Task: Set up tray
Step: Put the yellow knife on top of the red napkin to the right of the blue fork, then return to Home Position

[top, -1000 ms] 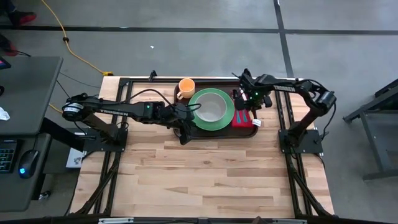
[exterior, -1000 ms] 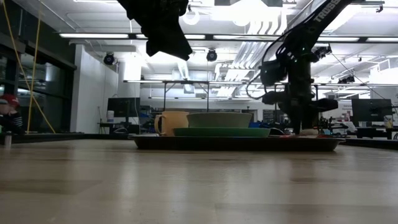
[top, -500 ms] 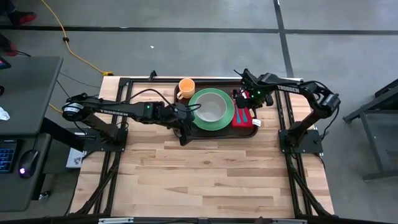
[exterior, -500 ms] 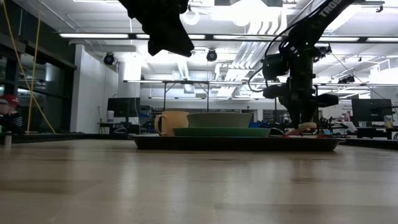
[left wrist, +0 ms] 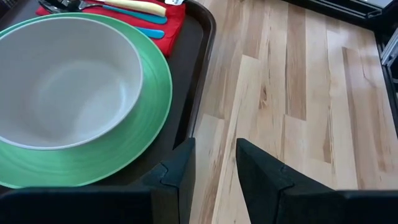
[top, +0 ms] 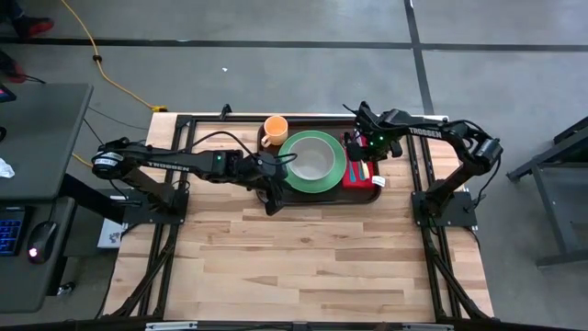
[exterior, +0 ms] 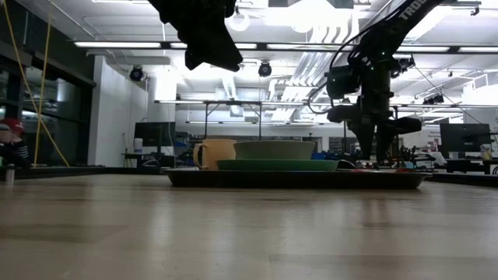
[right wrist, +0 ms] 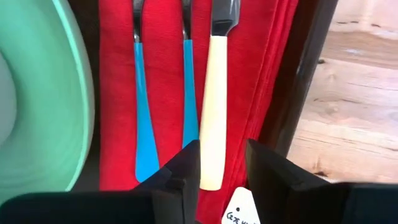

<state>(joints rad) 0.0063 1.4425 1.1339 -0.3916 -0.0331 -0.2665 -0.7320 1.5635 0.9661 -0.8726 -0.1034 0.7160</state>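
The tray (top: pixel 360 187) is sitting at the far-centre of the worktop (top: pixel 303 257), carrying a green plate (top: pixel 313 162) w/ a bowl (top: pixel 312 158), an orange mug (top: pixel 274 129) and a red napkin (right wrist: pixel 168 74) w/ cutlery (right wrist: pixel 211 118). Right tool (right wrist: pixel 217 168) is hovering over the napkin, fingers spread, gripping nothing. Left tool (left wrist: pixel 214 171) is hanging over the tray's near rim by the plate, fingers apart, empty.

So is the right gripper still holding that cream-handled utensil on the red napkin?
Apart. The right wrist view shows the cream-handled utensil lying flat on the red napkin, with the right gripper open and clear of it.
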